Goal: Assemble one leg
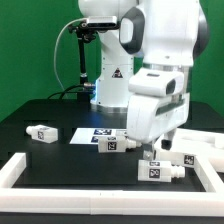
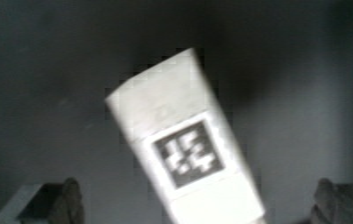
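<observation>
The white Panda arm point(image 1: 150, 60) fills the middle and the exterior view's right, its wrist bent down over the black table point(image 1: 60, 155). A green backdrop point(image 1: 30, 50) stands behind, with a black pole point(image 1: 80, 55) beside the arm's base.

A white rail point(image 1: 25, 168) runs along the near edge of the table and turns a corner at the exterior view's left. More white pieces point(image 1: 205, 152) lie at the exterior view's right, partly hidden by the arm; what they are cannot be told. The marker board point(image 1: 92, 131) lies flat near the arm's base.

Four small white legs are on the table. The leg point(image 1: 160, 171) nearest the camera lies just below the gripper point(image 1: 156, 147), close to the rail. A second leg point(image 1: 108, 144) lies just beside the marker board, a third leg point(image 1: 41, 132) lies well apart at the exterior view's left, and a fourth lies just right of the gripper.

The gripper hangs over the near leg without touching it. In the wrist view its dark fingers point(image 2: 52, 200) stand wide apart at the two edges of the picture and hold nothing. A leg lies between them on the dark table, slanted across the line between the fingers, with clear space on both sides. Its black-and-white tag point(image 2: 191, 155) faces up towards the camera.
</observation>
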Controlling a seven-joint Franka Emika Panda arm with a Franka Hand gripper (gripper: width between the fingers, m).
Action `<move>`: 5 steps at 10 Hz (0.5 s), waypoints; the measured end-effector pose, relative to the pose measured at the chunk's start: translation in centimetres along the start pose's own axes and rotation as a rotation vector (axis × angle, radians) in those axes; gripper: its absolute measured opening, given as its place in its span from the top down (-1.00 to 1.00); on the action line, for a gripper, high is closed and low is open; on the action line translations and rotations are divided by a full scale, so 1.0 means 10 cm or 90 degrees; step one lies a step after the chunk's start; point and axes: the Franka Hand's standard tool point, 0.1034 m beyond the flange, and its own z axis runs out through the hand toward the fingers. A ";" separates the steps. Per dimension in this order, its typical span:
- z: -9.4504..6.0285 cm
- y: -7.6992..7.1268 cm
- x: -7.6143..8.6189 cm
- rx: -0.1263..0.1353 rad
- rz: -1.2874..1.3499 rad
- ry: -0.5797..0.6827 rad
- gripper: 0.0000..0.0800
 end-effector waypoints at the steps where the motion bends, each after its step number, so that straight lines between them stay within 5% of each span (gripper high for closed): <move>1: 0.03 -0.04 0.02 0.006 0.027 0.000 -0.62; 5: 0.03 -0.02 0.01 0.003 0.010 0.001 -0.62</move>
